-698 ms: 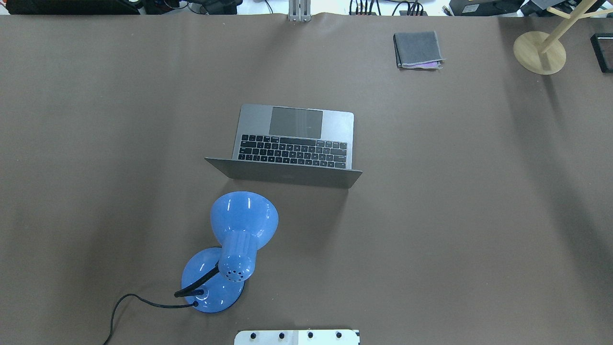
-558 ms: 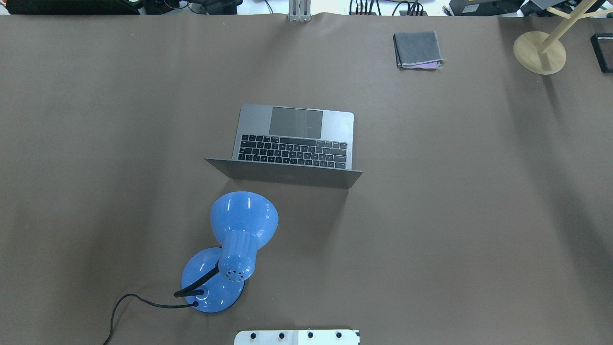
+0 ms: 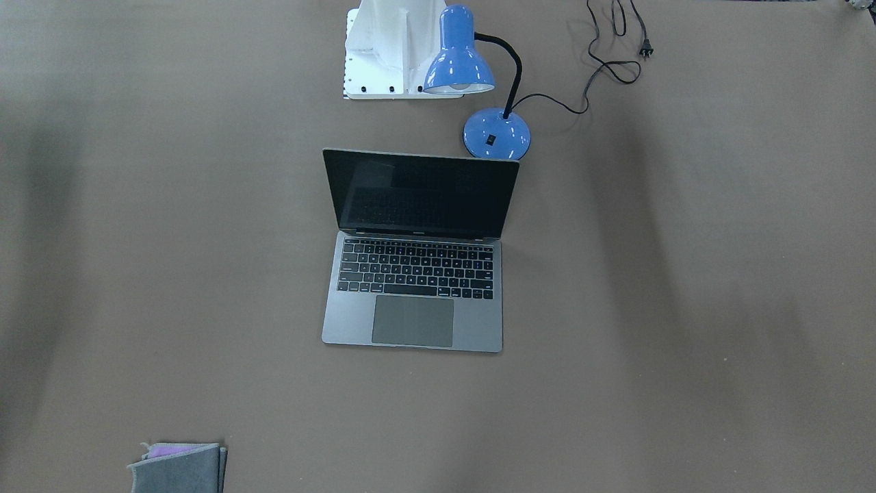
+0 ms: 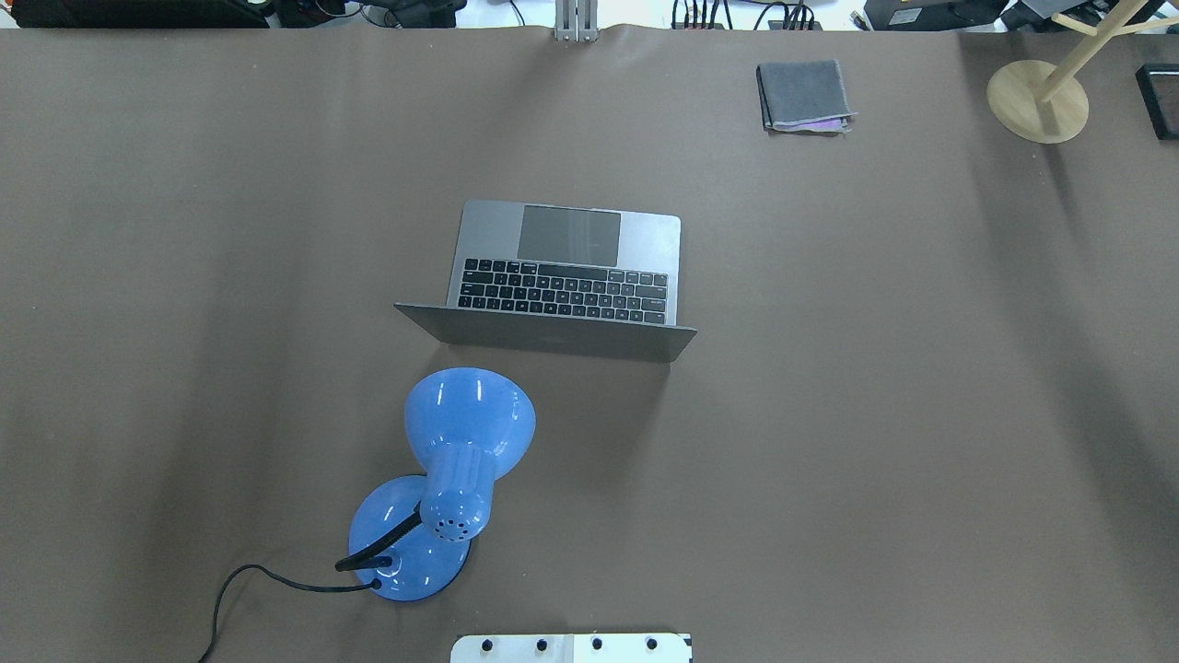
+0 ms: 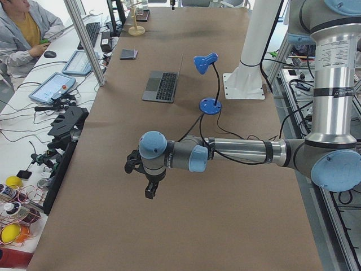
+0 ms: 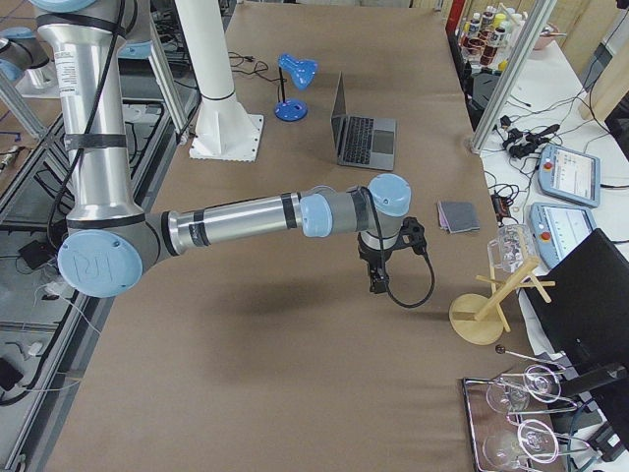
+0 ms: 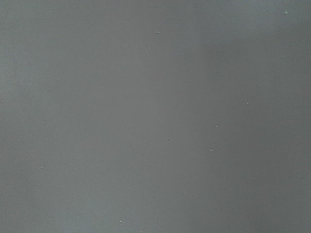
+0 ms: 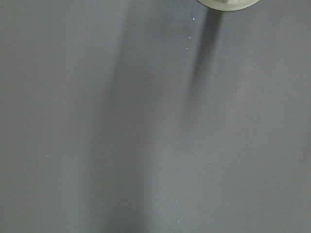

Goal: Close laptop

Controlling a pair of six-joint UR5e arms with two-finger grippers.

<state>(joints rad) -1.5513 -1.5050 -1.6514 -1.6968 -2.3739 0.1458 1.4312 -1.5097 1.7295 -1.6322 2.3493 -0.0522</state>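
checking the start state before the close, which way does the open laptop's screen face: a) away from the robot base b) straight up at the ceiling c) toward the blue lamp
a: the laptop shows its black screen to the front-facing view, with the blue lamp and robot base behind its lid.

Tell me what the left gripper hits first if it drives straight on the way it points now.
The left gripper points roughly straight down, so it would likely meet the brown table first; its wrist view shows only that surface. The laptop lies well off that line.
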